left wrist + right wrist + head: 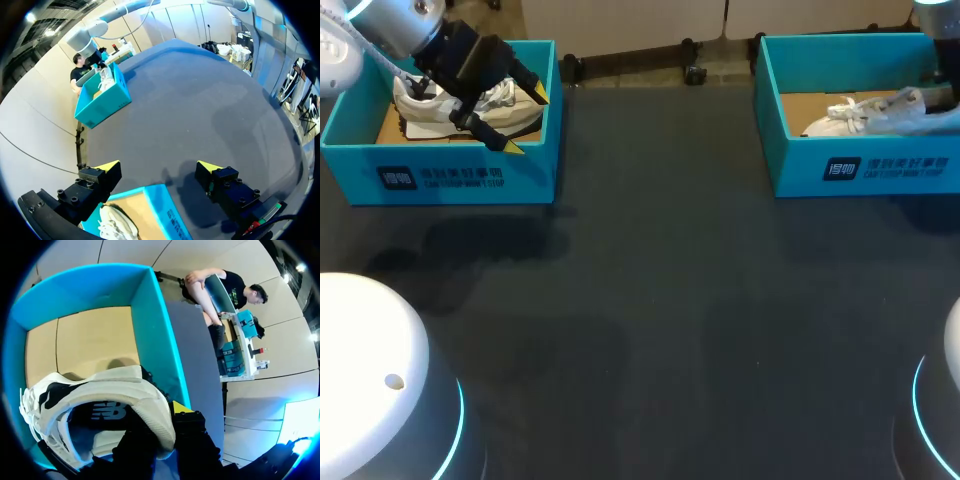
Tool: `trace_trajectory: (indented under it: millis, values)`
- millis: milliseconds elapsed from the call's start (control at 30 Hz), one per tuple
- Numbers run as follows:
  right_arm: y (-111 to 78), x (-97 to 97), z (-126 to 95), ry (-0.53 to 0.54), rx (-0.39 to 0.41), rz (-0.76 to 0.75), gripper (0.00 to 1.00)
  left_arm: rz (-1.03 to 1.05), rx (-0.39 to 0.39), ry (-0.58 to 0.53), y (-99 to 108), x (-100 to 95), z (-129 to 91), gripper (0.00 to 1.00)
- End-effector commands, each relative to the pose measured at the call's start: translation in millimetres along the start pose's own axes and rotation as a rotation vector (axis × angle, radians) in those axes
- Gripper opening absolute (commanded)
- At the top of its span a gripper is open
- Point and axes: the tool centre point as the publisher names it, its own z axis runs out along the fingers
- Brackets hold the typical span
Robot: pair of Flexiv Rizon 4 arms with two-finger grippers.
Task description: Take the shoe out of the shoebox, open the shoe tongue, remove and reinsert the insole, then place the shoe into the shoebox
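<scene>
Shoes are in both teal boxes. The right shoe [100, 395] is being lowered into the right box [150, 330], its long axis running along the box's length in the head view and its heel collar toward the right gripper [162, 432]. That gripper's fingers pinch the collar, one inside the opening and one outside (only one yellow tip shows). The left gripper [526, 121] hangs over the left box [440, 175] with fingers spread wide, holding nothing; the left shoe [430, 110] lies below them. The right arm looks about to set its shoe down and let go, while the left would have to descend to reach its shoe.
</scene>
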Motion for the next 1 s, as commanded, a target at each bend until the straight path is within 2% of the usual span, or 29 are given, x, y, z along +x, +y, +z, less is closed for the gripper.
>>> trace_trajectory:
  millis: [33, 700, 1000]
  values:
    - [-2.4, 2.9, 7, 0.001, 0.001, -0.004, 0.00, 0.000, -0.003, 0.000, -1, 1.1, -1, 1.00]
    - [-9.4, 16.0, 42, 0.001, 0.045, -0.029, 0.00, 0.000, -0.003, 0.000, -1, 1.1, -1, 1.00]
    - [-9.1, 21.9, 47, 0.013, 0.060, -0.024, 0.00, 0.000, -0.003, 0.000, -1, 1.1, -1, 1.00]
